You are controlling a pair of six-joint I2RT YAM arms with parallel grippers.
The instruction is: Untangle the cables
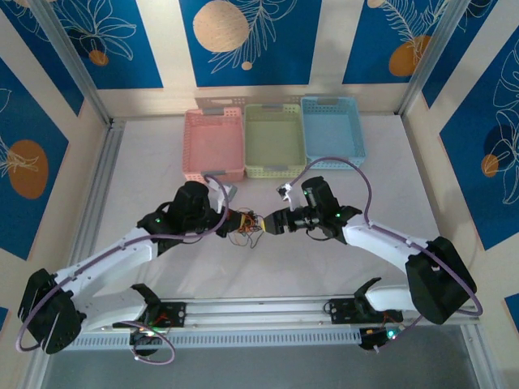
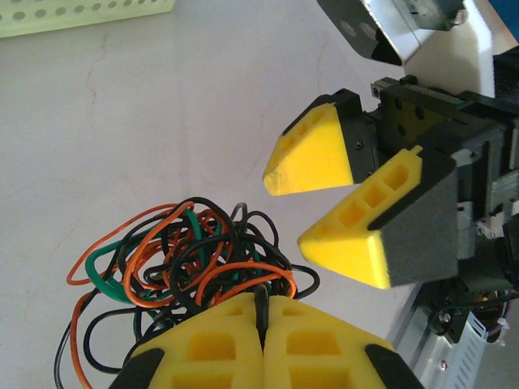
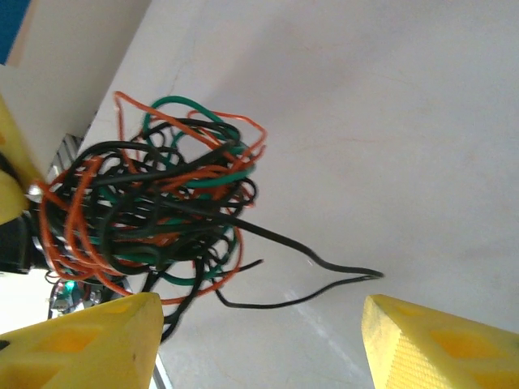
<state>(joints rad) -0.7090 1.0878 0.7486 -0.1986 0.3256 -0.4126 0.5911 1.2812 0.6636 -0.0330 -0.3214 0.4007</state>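
Underneath: white tabletop (image 1: 324, 267), 3 baskets (image 1: 274, 171) at rear.
Walls: blue leaf-print panels (image 1: 89, 40).
Left gripper (image 2: 263, 312): clamped on cables (image 2: 186, 251).
Right gripper (image 3: 261, 312): fingers apart.

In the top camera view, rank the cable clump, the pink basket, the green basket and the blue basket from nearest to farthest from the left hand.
1. The cables, pinched in the left hand.
2. The pink basket, behind it, leftmost.
3. The green basket, middle.
4. The blue basket, rightmost.
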